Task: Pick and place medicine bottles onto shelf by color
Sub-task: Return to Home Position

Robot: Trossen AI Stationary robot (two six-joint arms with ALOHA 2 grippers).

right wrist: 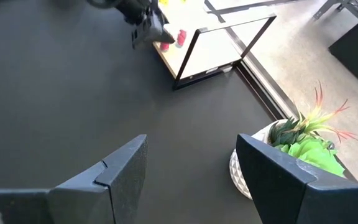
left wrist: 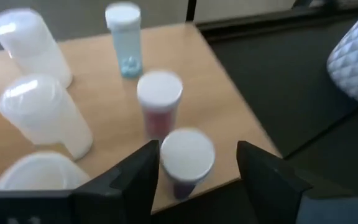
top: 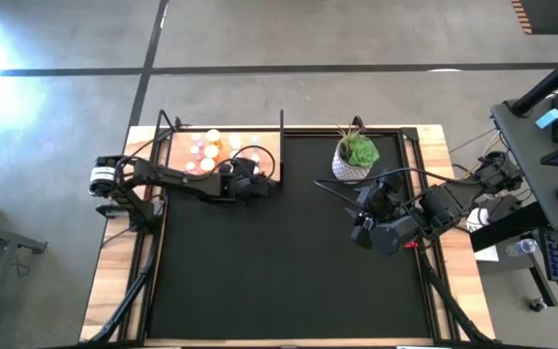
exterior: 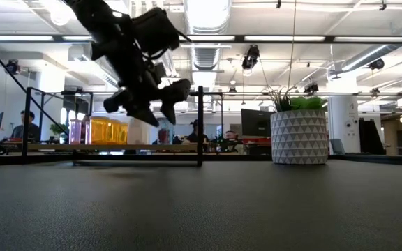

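R gripper (right wrist: 191,148), right of centre in the high view over the black mat (right wrist: 73,93): fingers spread wide, holding nothing. L gripper (left wrist: 197,149), upper left-centre, also spread & empty, over the shelf (left wrist: 225,118) corner. Medicine bottles (left wrist: 159,99) stand on the shelf, upper left; potted plant (top: 355,155) at top, right of centre.

No text, label, brand, number or sign can be read in any view. The medicine bottles (left wrist: 159,99) just ahead of the left end effector (left wrist: 199,155) are too blurred to show any print.
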